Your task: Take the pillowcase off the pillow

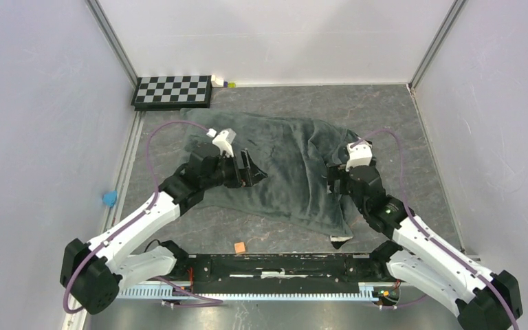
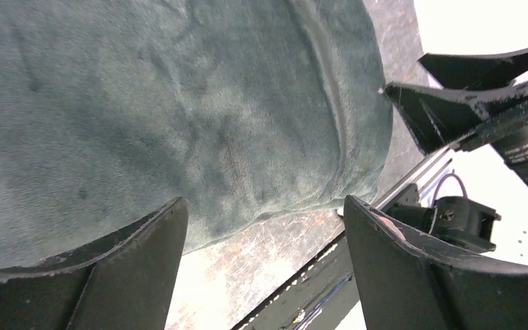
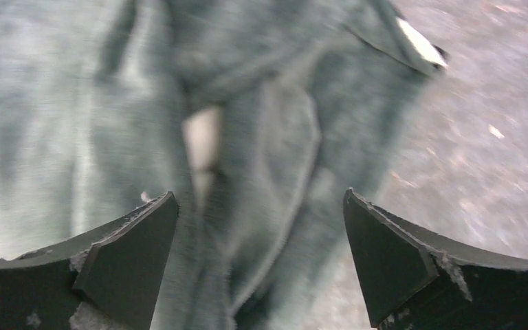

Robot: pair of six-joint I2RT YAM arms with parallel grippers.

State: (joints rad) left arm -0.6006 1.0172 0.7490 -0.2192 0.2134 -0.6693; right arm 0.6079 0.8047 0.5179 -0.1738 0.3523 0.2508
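Two black two-finger grippers hung over one large cloth.

In the top view, the pillowcase [image 1: 289, 161], a soft plush cover with its plain dark grey-green face up, lay spread and rumpled across the middle of the mottled grey table [image 1: 399, 117]. Its near-right corner [image 1: 340, 240] was turned over and showed black and white. The left gripper [image 1: 249, 168] was over the cover's left part with its jaws apart. The right gripper [image 1: 333, 180] was at the cover's right part, beside a ridge of folds. A black-and-white checkerboard [image 1: 172, 91] lay at the far left, apart from the cover. A small orange block [image 1: 239, 247] sat on the bare table near the arm bases.

In the left wrist view, the left gripper [image 2: 262, 203] had its jaws wide apart with nothing between them. Grey-green plush filled most of the picture, and its rounded, seamed edge ended over bare table.

The right wrist view was blurred. The right gripper [image 3: 260, 196] also stood wide open, gripping nothing, above bunched folds of the cover. A pale patch [image 3: 203, 137] showed among those folds; what it was could not be told.
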